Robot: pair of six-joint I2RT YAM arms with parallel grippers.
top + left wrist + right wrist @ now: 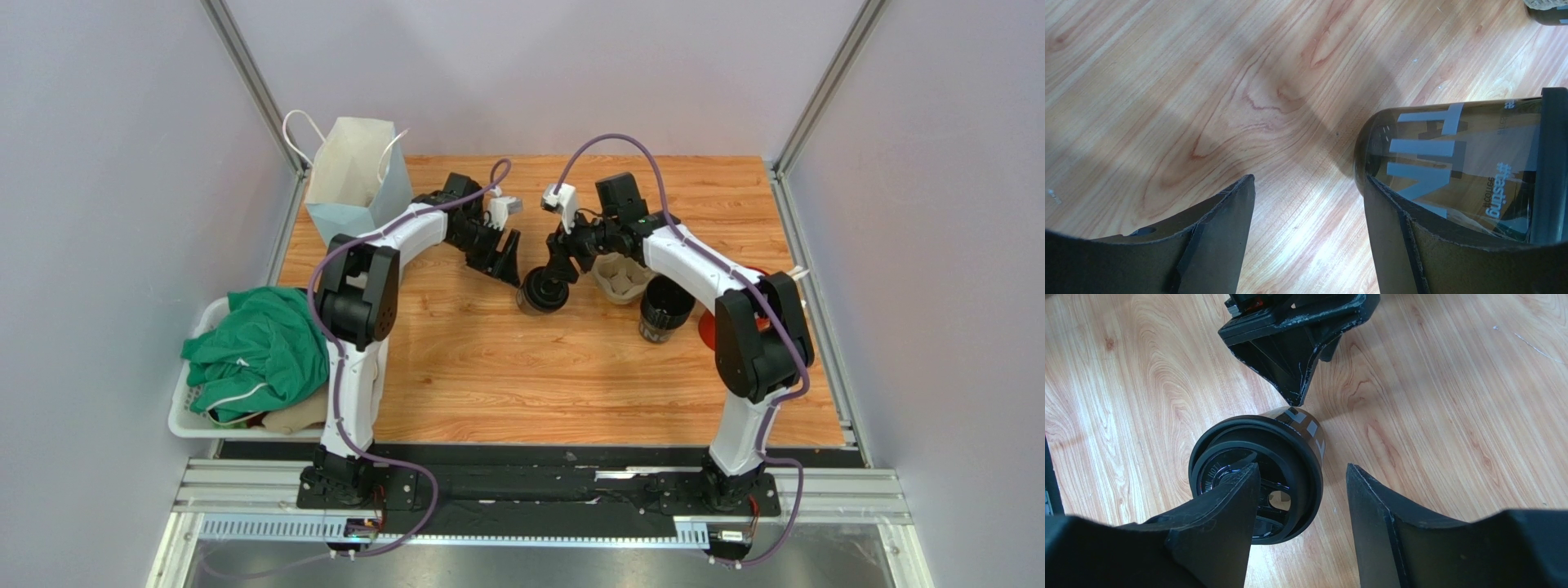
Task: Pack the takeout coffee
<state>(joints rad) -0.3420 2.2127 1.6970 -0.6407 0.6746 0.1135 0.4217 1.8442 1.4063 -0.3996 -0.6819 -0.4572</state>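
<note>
At the far left of the overhead view, a white basket (184, 419) holding a green cloth (258, 349) sits by the left edge of the wooden table (515, 380). A white paper bag (356, 184) stands at the table's upper left corner.

Just left of centre, the left claw (501, 257) hangs low over the wood with its 2 fingers spread apart. In its own wrist view only bare table shows in the gap. The coffee cup (543, 292) lies outside that gap at the right of the frame, close against the right-hand finger. Whether they touch cannot be told.

In the overhead view the coffee cup stands upright on the table at the centre, between the 2 claws and outside the tray. White lettering runs along its dark side, and a black lid covers its top.

The right claw (1301, 474) is spread wide above the cup. In its wrist view the left-hand finger (1223, 520) crosses over the lid and the right-hand finger stands clear of the cup's side, so nothing is gripped. The left claw's tip shows at the upper centre of that frame, just beyond the cup.

Right of the cup sits a cardboard tray (622, 279), then a second dark cup (666, 312) just beside it. A red cup (708, 331) is mostly hidden behind the right arm (751, 337).
</note>
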